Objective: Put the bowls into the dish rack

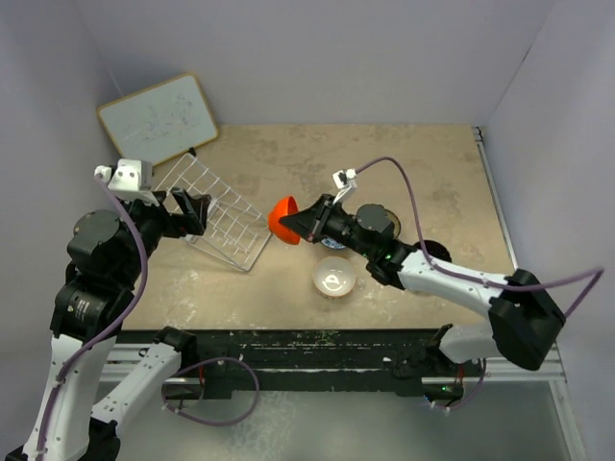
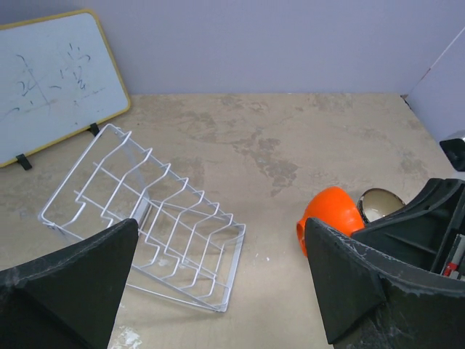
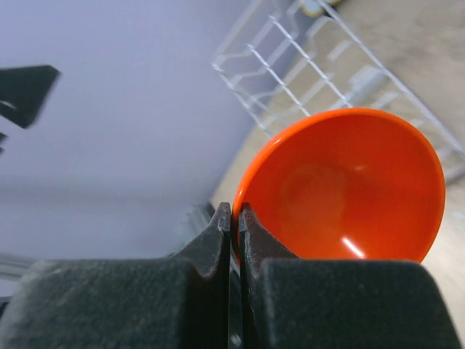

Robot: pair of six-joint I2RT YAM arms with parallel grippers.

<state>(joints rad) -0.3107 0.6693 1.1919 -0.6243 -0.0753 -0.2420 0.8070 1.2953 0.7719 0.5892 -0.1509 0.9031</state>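
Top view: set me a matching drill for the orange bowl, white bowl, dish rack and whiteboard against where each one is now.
1 orange bowl
2 white bowl
3 dish rack
4 whiteboard

a propped at the back left
b empty, left of centre
c rim clamped in the right fingers
d upright on the table, near edge

Pairs: 1-c, 2-d, 3-b, 4-a

Overhead view down on table (image 1: 432, 173); low, close wrist views, dish rack (image 1: 216, 211) and orange bowl (image 1: 282, 219) in all.
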